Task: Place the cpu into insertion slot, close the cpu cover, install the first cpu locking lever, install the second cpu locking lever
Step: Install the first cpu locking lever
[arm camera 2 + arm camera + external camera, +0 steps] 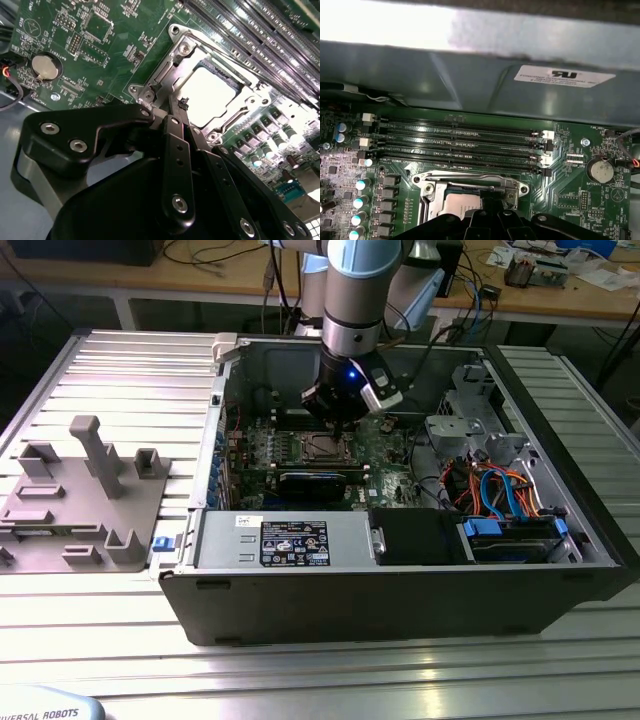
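Pincer [181, 106] pressed together (empty) over cpu cover [172, 75] inside computer case [400, 590] on ribbed metal table [120, 610].

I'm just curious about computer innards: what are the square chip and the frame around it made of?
The cpu looks like dull silvery metal on top, glaring pale under the light. The cpu cover around it seems thin stamped metal, shiny with bright reflections. Both sit in a green circuit board, probably lacquered fibreglass.
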Motion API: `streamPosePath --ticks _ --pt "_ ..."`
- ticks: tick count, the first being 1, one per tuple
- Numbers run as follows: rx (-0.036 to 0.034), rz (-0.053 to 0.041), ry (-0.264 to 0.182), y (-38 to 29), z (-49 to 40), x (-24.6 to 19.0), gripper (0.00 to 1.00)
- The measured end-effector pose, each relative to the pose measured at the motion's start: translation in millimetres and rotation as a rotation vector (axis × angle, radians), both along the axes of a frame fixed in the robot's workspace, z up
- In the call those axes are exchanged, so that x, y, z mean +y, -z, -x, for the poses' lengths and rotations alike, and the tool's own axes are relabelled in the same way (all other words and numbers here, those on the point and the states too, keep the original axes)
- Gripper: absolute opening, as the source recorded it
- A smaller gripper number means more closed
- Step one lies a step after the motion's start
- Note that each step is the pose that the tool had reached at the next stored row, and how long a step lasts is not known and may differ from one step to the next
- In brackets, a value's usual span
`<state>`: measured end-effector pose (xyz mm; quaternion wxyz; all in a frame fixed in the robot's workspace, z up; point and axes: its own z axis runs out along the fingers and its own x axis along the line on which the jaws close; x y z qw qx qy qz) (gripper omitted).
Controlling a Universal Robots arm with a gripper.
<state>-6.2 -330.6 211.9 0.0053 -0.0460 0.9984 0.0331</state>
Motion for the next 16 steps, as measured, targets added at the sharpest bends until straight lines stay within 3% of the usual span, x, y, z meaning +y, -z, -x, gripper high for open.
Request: streamPosePath --ticks 16 --pt "0.0000 0.0001 0.000 -0.4 0.0 -14.9 0.11"
